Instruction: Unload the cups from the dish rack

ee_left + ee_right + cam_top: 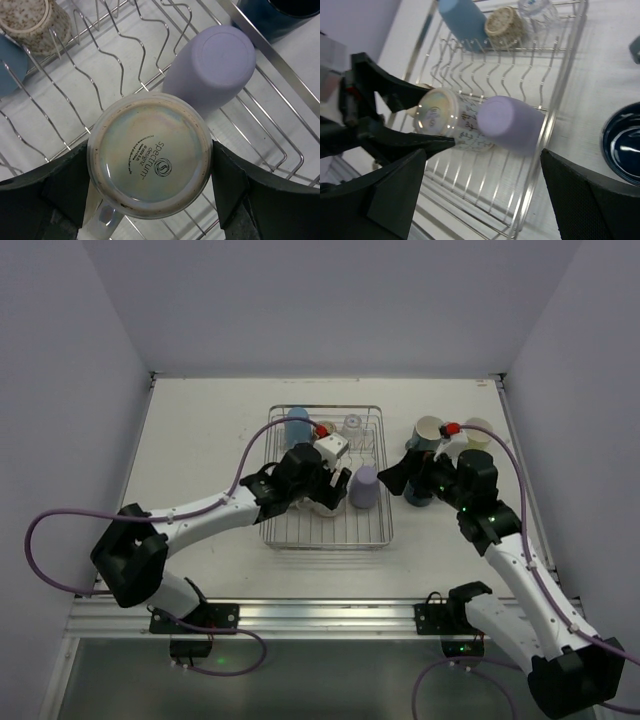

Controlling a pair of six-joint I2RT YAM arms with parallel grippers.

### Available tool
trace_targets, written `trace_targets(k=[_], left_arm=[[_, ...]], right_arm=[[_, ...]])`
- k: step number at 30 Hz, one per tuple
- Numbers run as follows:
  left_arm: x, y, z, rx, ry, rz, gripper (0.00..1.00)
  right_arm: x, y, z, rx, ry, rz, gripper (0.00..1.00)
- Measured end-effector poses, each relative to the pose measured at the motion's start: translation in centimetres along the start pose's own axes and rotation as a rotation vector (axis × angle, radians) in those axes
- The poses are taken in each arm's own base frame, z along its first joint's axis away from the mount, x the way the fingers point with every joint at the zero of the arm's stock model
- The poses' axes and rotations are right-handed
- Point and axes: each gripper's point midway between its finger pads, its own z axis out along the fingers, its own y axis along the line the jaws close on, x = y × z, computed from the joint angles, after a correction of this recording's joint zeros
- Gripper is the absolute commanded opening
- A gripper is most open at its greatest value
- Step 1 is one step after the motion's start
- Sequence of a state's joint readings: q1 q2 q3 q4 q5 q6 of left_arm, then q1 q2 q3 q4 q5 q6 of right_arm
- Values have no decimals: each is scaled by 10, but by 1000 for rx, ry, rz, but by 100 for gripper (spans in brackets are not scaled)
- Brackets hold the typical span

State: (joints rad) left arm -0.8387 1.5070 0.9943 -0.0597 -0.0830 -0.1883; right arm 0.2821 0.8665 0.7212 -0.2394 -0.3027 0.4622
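Where the left gripper straddles one glossy, pearly upturned mug in the silver wire dish rack, pads at its round sides, grip uncertain, one matte lavender tumbler tilts just beside it. Farther back sit one blue cup, one speckled beige cup and one clear glass. The right gripper hangs spread wide, empty, beside the rack.

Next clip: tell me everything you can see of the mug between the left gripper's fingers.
The pearly mug is upside down, base toward the left wrist camera: an iridescent glazed bottom with a printed maker's mark, ringed by a bare beige foot. Its handle points lower left there. The side wall is pale with small dark markings. It leans tilted on the dish rack wires, apparently touching the lavender cup. The fingers of the left gripper appear to press both its sides.
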Motion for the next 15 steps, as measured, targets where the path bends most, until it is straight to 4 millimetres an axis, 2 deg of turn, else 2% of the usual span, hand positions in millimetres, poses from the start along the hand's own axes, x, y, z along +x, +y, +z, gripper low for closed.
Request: trace_targets(k=[5, 11, 13, 15], left_arm=[[3, 5, -26, -26, 24, -25, 0], [-27, 5, -60, -22, -68, -71, 0], [-38, 3, -66, -17, -94, -91, 0], [-47, 1, -71, -11, -119, -110, 0]], right_arm=[[-4, 44, -14, -167, -70, 33, 99], [3, 99, -25, -350, -80, 76, 99], [4, 110, -28, -397, -94, 102, 98], [7, 112, -28, -426, -112, 146, 98]])
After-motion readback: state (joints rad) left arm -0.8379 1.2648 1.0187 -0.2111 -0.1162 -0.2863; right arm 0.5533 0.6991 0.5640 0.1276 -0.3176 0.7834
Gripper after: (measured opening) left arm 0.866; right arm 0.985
